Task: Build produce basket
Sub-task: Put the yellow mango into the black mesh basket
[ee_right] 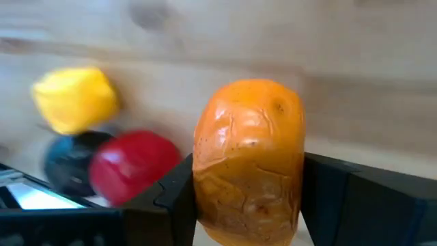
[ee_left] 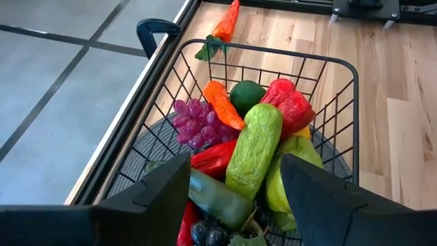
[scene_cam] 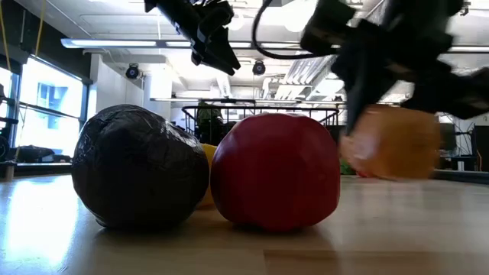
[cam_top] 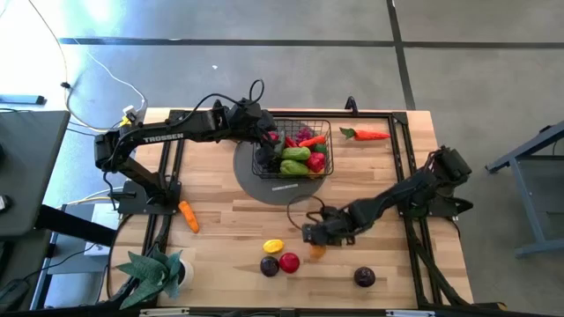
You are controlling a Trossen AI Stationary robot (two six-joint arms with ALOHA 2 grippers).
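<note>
The black wire basket (cam_top: pixel 295 151) stands on a round grey mat (cam_top: pixel 264 183) at the table's far middle. It holds several toy pieces: a green cucumber (ee_left: pixel 254 147), purple grapes (ee_left: pixel 194 123), red peppers and a carrot. My left gripper (ee_left: pixel 235 174) hangs open and empty over the basket's left side; it also shows in the high view (cam_top: pixel 264 134). My right gripper (cam_top: pixel 313 234) is shut on an orange toy fruit (ee_right: pixel 249 160) near the table's front middle. It is just right of a yellow piece (cam_top: pixel 274 246), a red ball (cam_top: pixel 289 261) and a dark plum (cam_top: pixel 270 267). My right gripper pinches the orange fruit between its two fingers, one on each side (ee_right: pixel 198 171). The fingers slant down from the table's right side. In the low view the fruit (scene_cam: pixel 393 141) seems to hang a little clear of the table top.
A carrot (cam_top: pixel 366 134) lies right of the basket at the far edge, another carrot (cam_top: pixel 188 216) at the left. A purple plum (cam_top: pixel 364 277) lies at the front right. A leafy potted plant (cam_top: pixel 154 273) stands at the front left corner.
</note>
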